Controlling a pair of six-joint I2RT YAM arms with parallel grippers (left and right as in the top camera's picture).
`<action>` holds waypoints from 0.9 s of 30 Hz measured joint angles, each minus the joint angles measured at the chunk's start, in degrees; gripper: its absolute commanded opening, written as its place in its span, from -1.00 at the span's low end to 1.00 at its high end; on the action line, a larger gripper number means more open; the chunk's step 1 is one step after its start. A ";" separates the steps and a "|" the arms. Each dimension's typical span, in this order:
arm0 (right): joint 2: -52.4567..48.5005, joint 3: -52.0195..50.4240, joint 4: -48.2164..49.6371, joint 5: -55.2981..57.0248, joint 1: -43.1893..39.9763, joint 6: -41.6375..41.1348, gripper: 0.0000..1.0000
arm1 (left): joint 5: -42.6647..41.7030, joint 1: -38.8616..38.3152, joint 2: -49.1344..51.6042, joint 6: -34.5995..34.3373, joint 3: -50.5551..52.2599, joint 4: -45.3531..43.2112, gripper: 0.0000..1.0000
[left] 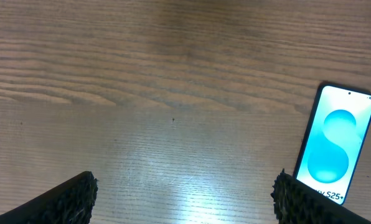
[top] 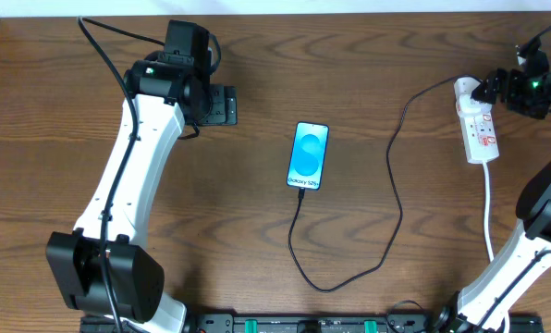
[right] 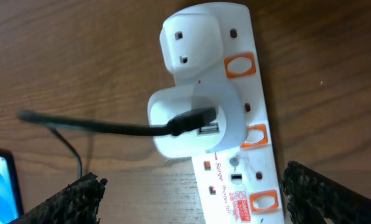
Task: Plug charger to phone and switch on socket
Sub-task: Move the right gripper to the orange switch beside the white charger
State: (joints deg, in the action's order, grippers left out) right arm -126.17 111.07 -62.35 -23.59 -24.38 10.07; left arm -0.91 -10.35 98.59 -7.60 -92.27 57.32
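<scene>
Phone (top: 308, 155) sits mid-table (top: 257, 250) with plenty of bare wood around it. The charger cable (top: 393, 199) loops from its near end to the power strip (top: 479, 125) by the far right edge. Left gripper (left: 185, 190) is spread wide beside the phone, holding nothing. Right gripper (right: 192, 183) is spread wide over the strip's white adapter (right: 195, 121), holding nothing.
</scene>
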 measured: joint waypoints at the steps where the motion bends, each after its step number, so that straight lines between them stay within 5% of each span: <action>1: 0.00 -0.26 0.79 0.00 0.09 0.04 0.79 | 0.00 0.00 0.00 0.00 -0.02 0.02 0.80; 27: -0.02 -5.18 6.34 3.30 3.37 -1.03 0.70 | 0.00 0.00 0.00 0.00 0.00 0.02 0.80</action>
State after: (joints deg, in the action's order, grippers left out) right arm -126.19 105.89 -56.01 -20.29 -21.02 9.04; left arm -0.91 -10.35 98.59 -7.60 -92.27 57.34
